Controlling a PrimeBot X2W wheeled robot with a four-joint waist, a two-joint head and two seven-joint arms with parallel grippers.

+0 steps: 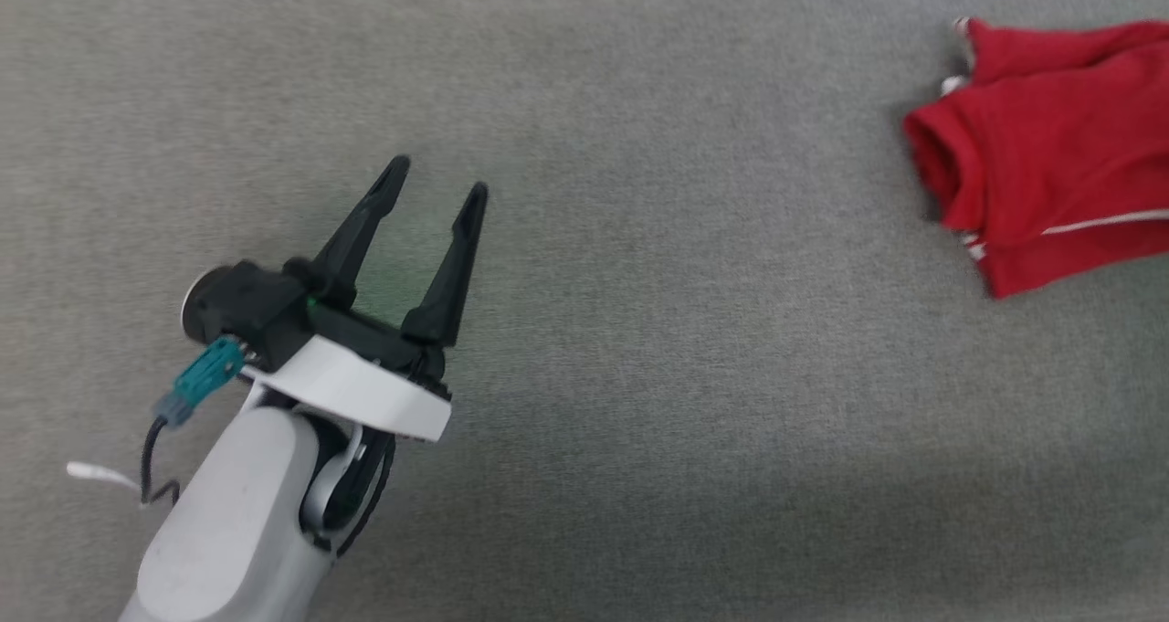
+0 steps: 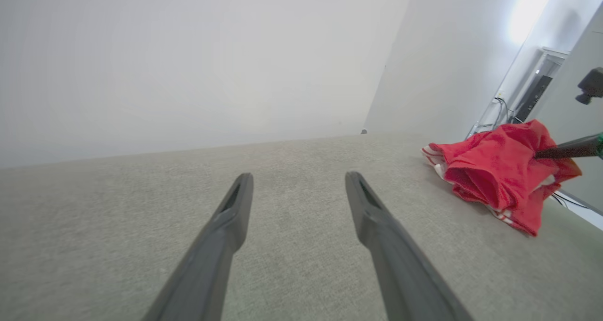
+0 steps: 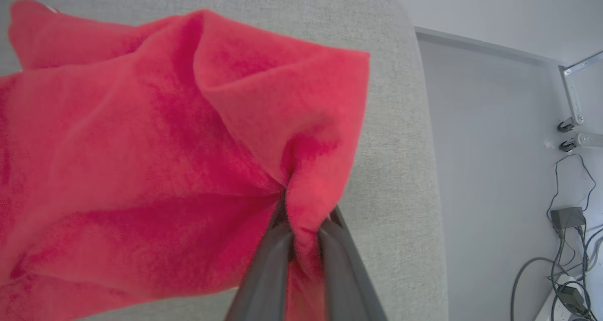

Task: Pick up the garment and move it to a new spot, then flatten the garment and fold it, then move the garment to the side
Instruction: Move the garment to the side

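1. Garment (image 1: 1050,156), red and soft-knit, lies bunched in loose folds at the right edge of the grey cloth-covered surface (image 1: 639,375). Thin white piping and striped trim show at its hems.
2. The right wrist view gives the grip that the head view cuts off. The right gripper (image 3: 304,212) pinches a ridge of the red fabric (image 3: 141,146) between nearly closed dark fingers, and the cloth puckers around them.
3. The left wrist view shows the heap (image 2: 494,175) from the side. It rises to a peak where a dark finger of the right gripper (image 2: 565,149) meets it, with red-and-white stripes along its low edge.
4. The left gripper (image 1: 437,176) is over bare surface well apart from the garment, its jaws spread wide and holding nothing. Its fingers (image 2: 377,217) are matte, dark and tapered. A teal connector (image 1: 205,375) sits at the wrist.
5. The surface is a fine grey weave with a rounded corner (image 3: 400,38). Beyond it are pale floor (image 3: 471,170), white walls (image 2: 188,52) and tangled cables (image 3: 565,283).
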